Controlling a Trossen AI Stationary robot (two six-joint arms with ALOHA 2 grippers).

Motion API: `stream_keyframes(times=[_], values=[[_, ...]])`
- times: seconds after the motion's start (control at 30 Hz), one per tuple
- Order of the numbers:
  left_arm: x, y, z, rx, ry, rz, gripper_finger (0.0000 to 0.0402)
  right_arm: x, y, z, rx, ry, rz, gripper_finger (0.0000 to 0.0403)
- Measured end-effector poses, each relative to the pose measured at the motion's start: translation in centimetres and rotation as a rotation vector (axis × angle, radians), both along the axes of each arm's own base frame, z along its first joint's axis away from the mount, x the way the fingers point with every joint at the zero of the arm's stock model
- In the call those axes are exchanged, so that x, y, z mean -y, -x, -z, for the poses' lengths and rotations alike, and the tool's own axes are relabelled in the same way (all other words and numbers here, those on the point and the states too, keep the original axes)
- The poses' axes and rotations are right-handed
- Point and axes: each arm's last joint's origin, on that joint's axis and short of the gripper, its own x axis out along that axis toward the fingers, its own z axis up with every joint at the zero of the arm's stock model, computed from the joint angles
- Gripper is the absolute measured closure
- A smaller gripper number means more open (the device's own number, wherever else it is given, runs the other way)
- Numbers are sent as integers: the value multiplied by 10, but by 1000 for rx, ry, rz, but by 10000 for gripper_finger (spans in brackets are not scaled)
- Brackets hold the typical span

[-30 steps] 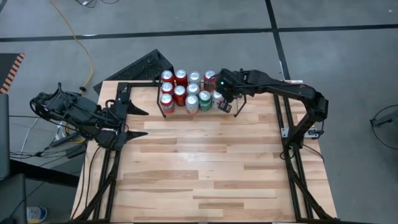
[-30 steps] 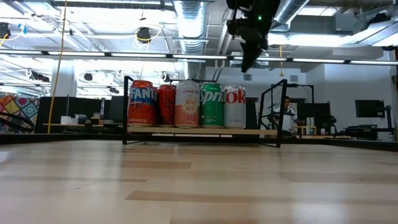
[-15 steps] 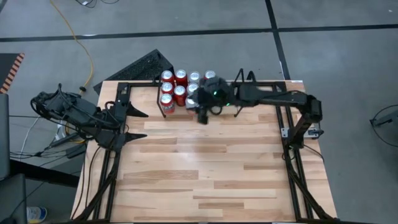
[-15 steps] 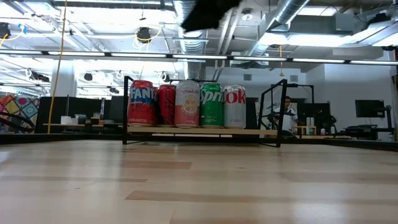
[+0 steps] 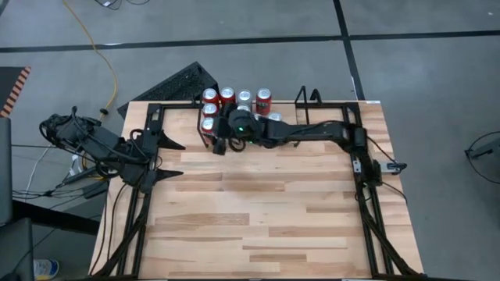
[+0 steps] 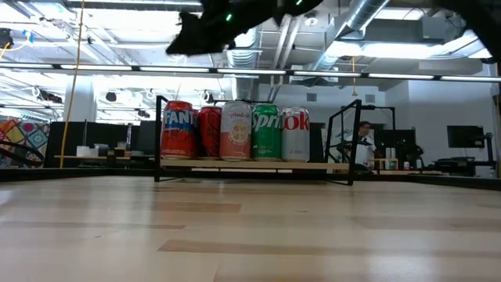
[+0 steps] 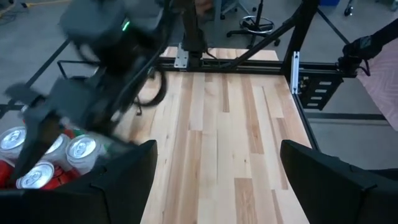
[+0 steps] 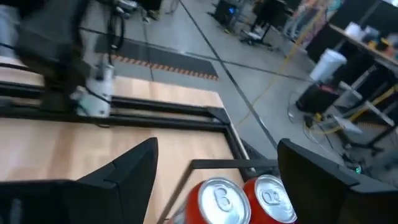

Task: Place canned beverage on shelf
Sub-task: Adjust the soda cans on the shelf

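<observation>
**Both jaws open, nothing held**

Wooden plank table (image 5: 258, 211) filled mid-frame. Shelf (image 6: 254, 165), thin black rod, sat top centre, cans (image 6: 252, 131) upright on it. Right gripper (image 5: 221, 145) hung over its left end, left gripper (image 5: 173, 154) waited at left. Cans likely light, slick, dentable; grip mid-wall.

Right arm stretched across the table's far side, right gripper (image 5: 219, 144) raised, fingers spread wide, holding nothing, left arm folded at the table's left edge, left gripper (image 5: 175, 154) spread wide, empty
</observation>
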Motion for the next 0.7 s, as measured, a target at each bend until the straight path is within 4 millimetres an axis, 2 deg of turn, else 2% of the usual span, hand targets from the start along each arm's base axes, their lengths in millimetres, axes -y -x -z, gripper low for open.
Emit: stream_keyframes(times=[0.2,0.4,0.7], values=[[0,0,1,-6,-2,0,77,27,-20,24,-127,-48,59,85],[0,1,2,-25,-13,-1,77,40,-31,44,-240,-78,85,85],[-1,1,3,-31,-32,2,77,48,-29,43,-227,-146,75,85]])
